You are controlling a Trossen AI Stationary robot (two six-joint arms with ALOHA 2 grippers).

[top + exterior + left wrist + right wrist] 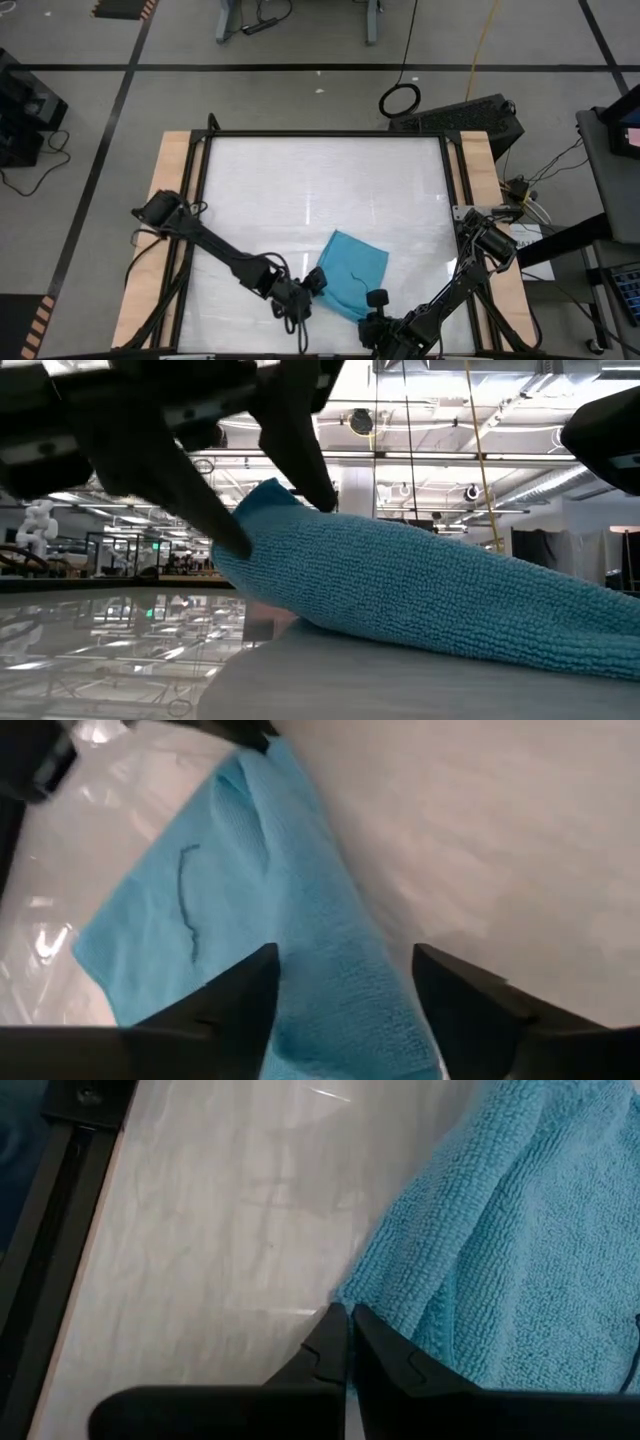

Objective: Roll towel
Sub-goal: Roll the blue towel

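Here the towel [350, 275] lies partly folded on the white bench [300, 190], toward its near edge. The left claw [340, 995] stands wide, its fingers straddling a raised fold at the towel's left end. The right claw [348, 1335] is pinched closed on the towel's near corner.
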